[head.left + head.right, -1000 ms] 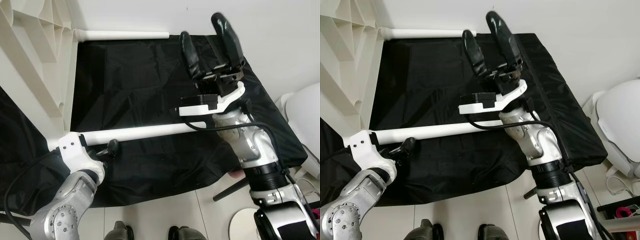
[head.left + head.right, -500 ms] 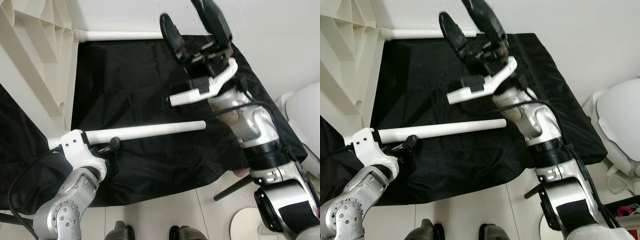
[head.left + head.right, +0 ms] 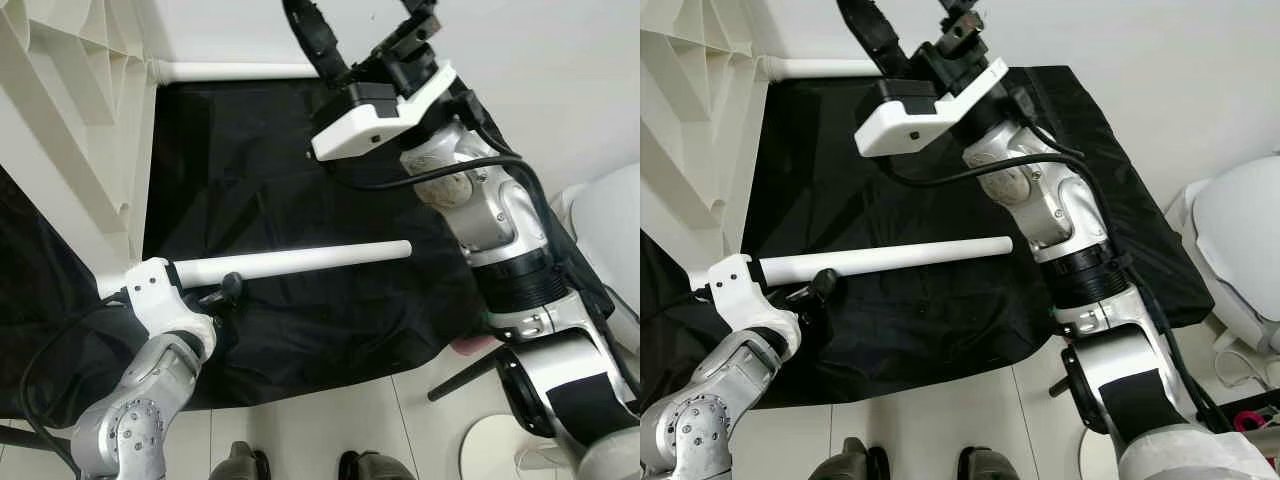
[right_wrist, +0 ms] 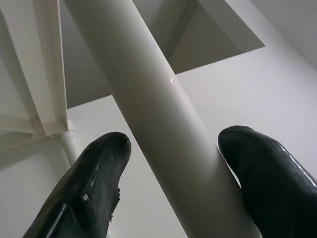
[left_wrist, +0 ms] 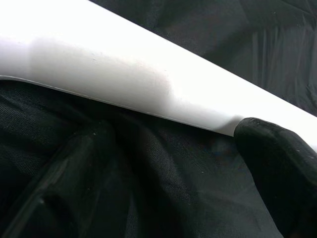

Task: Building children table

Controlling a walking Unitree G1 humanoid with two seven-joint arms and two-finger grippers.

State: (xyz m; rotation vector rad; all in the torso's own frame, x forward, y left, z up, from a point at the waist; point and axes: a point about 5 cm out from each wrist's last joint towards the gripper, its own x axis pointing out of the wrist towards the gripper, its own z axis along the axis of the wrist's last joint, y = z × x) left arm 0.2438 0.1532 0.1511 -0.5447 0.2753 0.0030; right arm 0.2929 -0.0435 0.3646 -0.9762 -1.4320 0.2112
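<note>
Near the cloth's (image 3: 300, 150) front edge the left gripper (image 3: 215, 300) stands open beside one leg (image 3: 300, 262), while the right gripper (image 4: 173, 163), fingers spread around another leg (image 4: 148, 99), should close squarely before pulling.

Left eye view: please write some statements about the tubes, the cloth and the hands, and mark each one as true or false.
1. A white near tube lies on the black cloth. True.
2. The right hand is shut. False: its fingers stand apart.
3. A far tube lies by the wall, at the cloth's far edge. True.
4. The cloth is red. False: it is black.
5. The left hand is raised up by the wall. False: it is low, at the near tube's left end.
</note>
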